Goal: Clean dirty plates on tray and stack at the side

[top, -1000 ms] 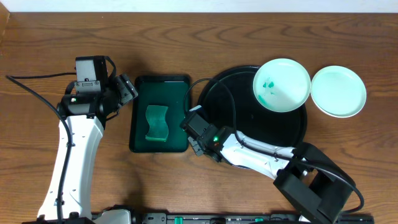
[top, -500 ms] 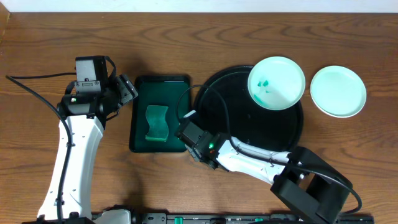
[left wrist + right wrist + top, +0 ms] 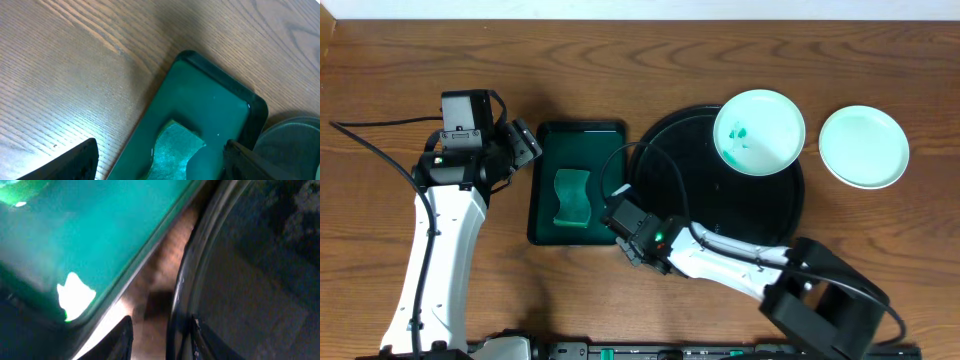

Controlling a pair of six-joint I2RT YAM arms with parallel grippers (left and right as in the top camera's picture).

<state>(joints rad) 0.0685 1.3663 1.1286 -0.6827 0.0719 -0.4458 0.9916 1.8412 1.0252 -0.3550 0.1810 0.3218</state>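
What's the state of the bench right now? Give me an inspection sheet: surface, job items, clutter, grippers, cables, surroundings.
Surface: wooden table, no spills seen.
Job's things: black tray holds one smeared plate overhanging its far-right rim; one clean-looking plate lies on the table to the right, apart from both. Only two plates seen.
Clutter: green tray with a sponge in it, left of the black tray.
Grippers: left gripper open, empty, by the green tray's far-left corner; right gripper open, jaws astride the black tray's left rim.
Cables: right arm's cable loops over the black tray; left arm's cable trails across the table.
Surroundings: pale wall along the far edge.
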